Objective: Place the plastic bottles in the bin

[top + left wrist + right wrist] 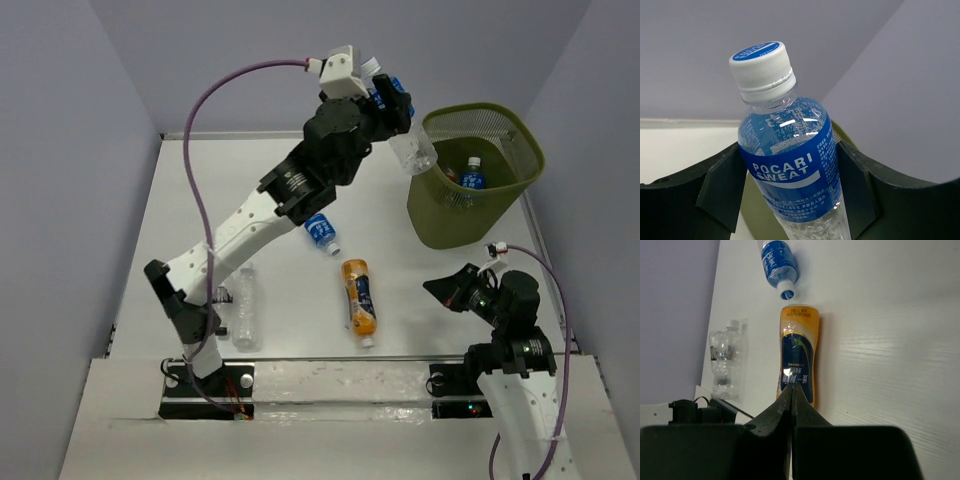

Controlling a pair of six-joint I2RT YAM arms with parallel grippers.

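Left wrist view: left tool clamps the Pocari Sweat bottle across its label, raised at one o'clock beside the bin. It's probably light, thin-walled and slick, so the label band grips best. Clenched and empty, the right tool sits at four o'clock.

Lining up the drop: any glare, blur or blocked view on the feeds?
Top external: even light, sharp. Left wrist: held bottle fills the frame, small glints on its shoulder. Right wrist: orange bottle sharp, shut right gripper dark across the bottom.
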